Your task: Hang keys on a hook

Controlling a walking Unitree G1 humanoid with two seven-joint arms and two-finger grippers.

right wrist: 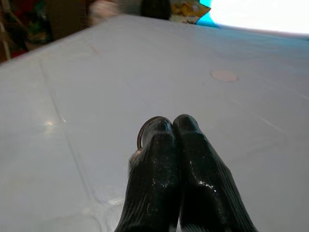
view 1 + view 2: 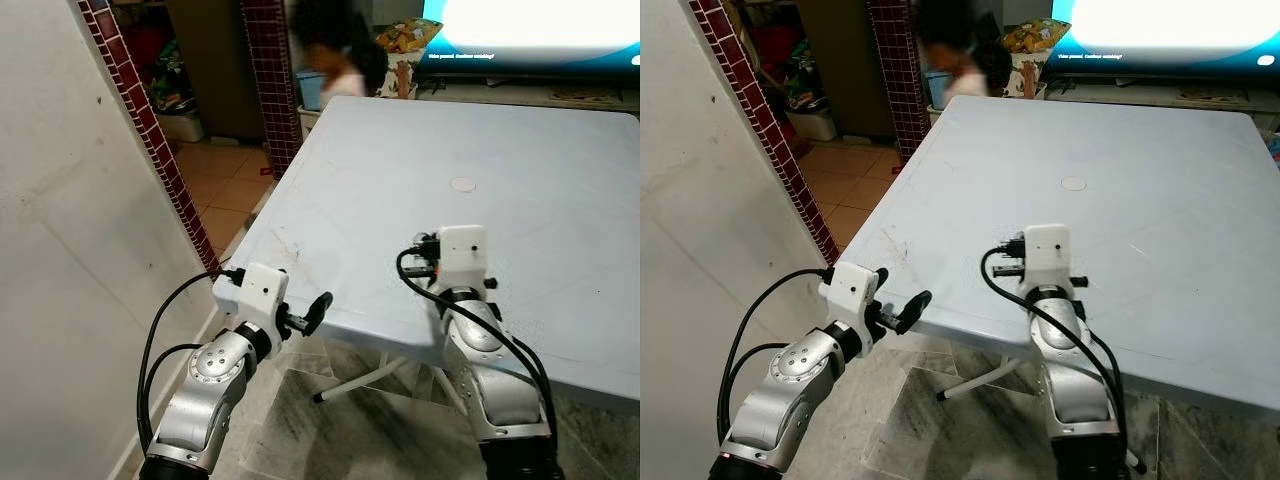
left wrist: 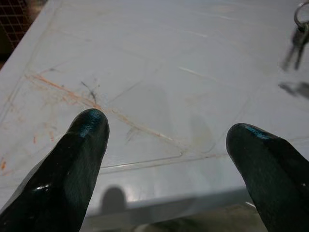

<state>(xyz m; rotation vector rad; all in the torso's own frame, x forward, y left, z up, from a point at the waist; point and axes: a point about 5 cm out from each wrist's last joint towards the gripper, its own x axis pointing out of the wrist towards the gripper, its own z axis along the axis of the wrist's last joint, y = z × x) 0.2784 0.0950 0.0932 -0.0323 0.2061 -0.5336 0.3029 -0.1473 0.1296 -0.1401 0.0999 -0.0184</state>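
My right gripper point(image 1: 173, 124) is shut, pinching a thin metal key ring point(image 1: 143, 131) that peeks out beside the fingertips, just above the pale blue table point(image 2: 520, 170). From the left wrist view the keys point(image 3: 298, 36) dangle off to one side over the tabletop, with their shadow below them. In the head view the white right wrist housing point(image 2: 462, 255) sits over the table's near part and hides those fingers. My left gripper point(image 3: 169, 130) is open with nothing between its fingers, and it hovers at the table's front left edge point(image 2: 318, 310).
A small round white disc point(image 2: 463, 184) lies mid-table. A white wall point(image 2: 60, 250) and a red brick pillar point(image 2: 270, 80) stand to the left. Beyond the table's far edge are a blurred person point(image 2: 335, 60), a snack bag point(image 2: 405, 38) and a bright screen point(image 2: 540, 25).
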